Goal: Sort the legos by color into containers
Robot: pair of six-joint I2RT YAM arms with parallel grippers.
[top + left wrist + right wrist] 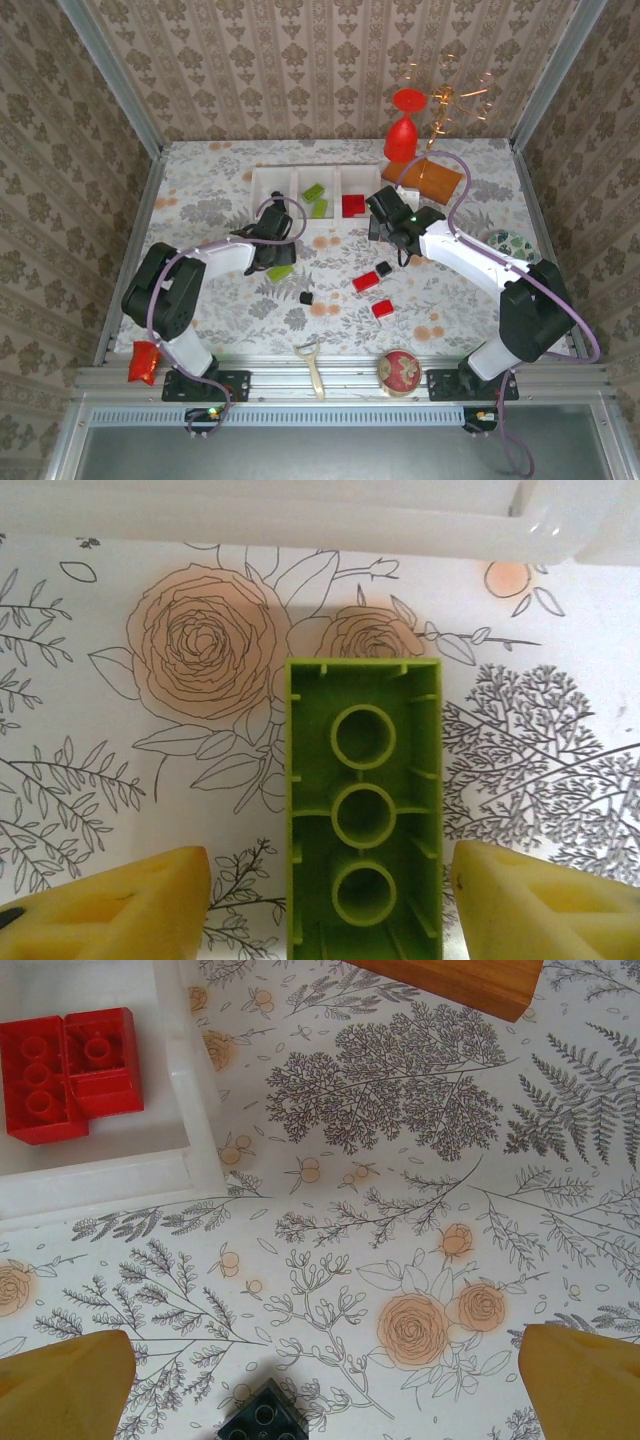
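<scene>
Yellow-fingered, the left gripper [327, 880] stands spread astride an upturned lime green brick [364, 810] on the table [90, 710], touching neither flank; closing evenly should centre it before lifting toward the containers [300, 515] just beyond. The right gripper [325, 1350] gapes over a black brick [262, 1415].

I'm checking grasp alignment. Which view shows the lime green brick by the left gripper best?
Left wrist: the lime green brick lies hollow side up, between the yellow fingers but nearer the right-hand one, with gaps either side. Top external gives a small green sliver by the left gripper.
</scene>
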